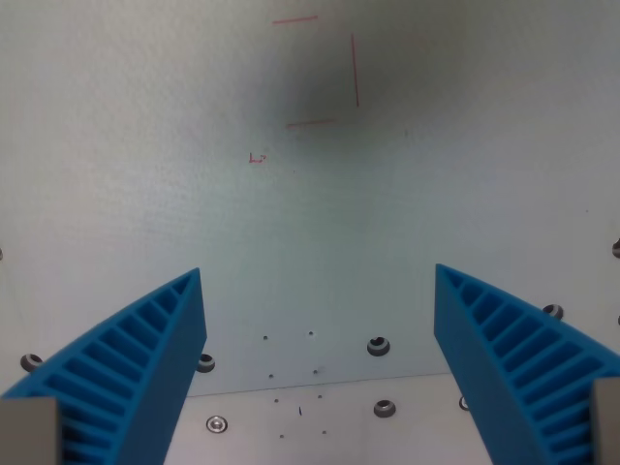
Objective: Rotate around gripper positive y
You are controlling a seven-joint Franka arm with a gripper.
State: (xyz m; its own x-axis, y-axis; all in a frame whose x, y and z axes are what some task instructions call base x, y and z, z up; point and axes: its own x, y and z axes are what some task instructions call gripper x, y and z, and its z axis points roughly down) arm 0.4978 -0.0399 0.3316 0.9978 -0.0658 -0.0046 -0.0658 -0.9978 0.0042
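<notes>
Below my wrist lies a pale sheet (320, 223) with thin red lines (329, 73) marked at its far side, and nearer me a metal plate (291, 426) dotted with bolts (378, 346). My gripper (320, 329) hangs above them with its blue ribbed fingers (145, 358) spread wide and nothing between them, which I judge suits a pure rotation, since no object is named to grasp. The task's only thing is my own gripper: one finger at the left edge, the other at the right, bare surface between
</notes>
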